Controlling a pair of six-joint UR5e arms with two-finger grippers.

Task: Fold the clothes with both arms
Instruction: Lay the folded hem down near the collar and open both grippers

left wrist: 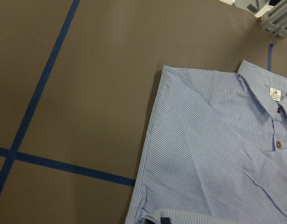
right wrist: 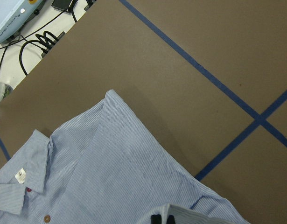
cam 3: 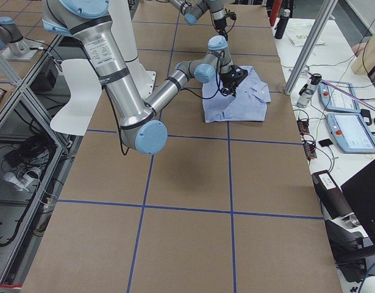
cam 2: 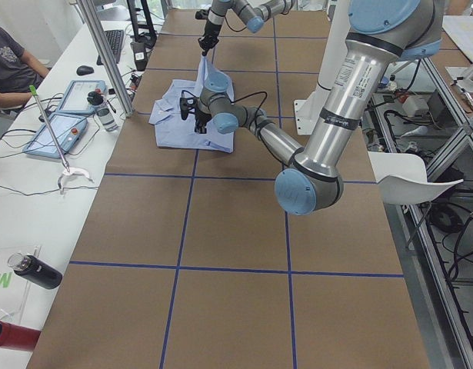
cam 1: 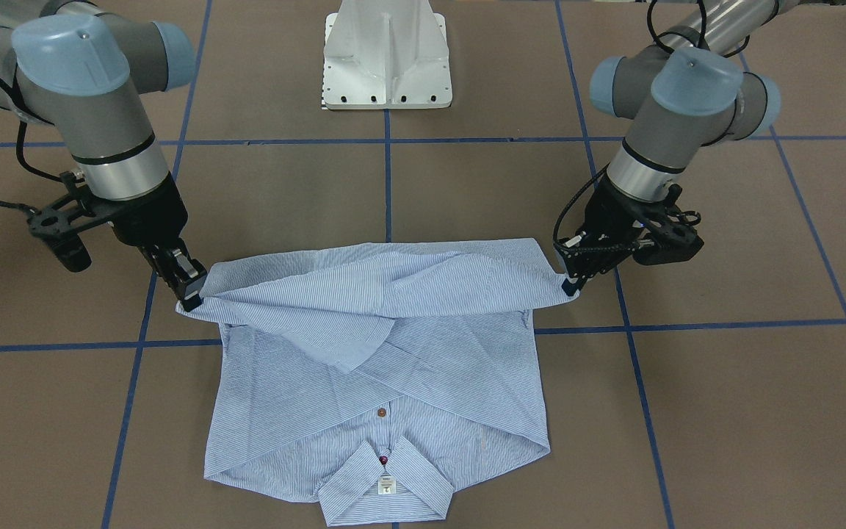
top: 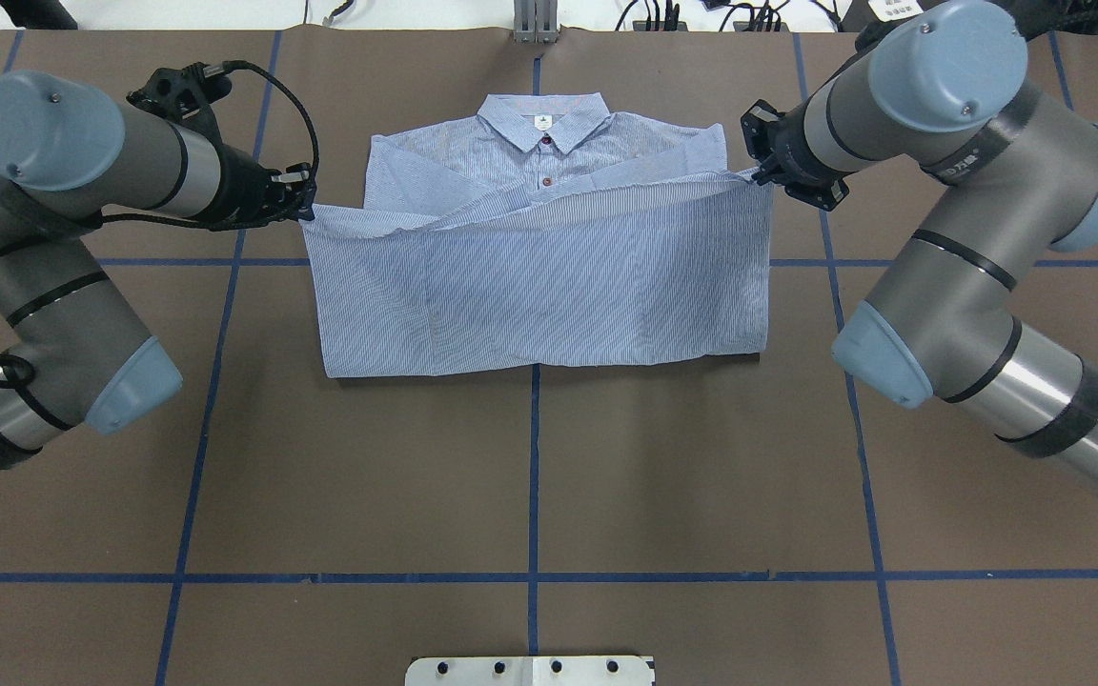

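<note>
The light blue striped shirt [top: 549,286] lies on the brown table, collar [top: 541,122] at the far side from the robot, sleeves folded in. Its lower part is lifted and folded over towards the collar. My left gripper [top: 306,205] is shut on one corner of the lifted hem, seen on the right of the front-facing view [cam 1: 573,283]. My right gripper [top: 759,173] is shut on the other corner, on the left of that view [cam 1: 188,290]. Both hold the hem well above the shirt's [cam 1: 393,353] body. The wrist views show the collar label [left wrist: 274,92] and shirt [right wrist: 110,177] below.
The white pedestal base [cam 1: 388,59] stands behind the shirt on the robot's side. Blue tape lines [top: 534,476] grid the table. A side bench with tablets [cam 2: 63,127] and bottles [cam 2: 32,270] runs beyond the shirt; a person [cam 2: 9,61] sits there.
</note>
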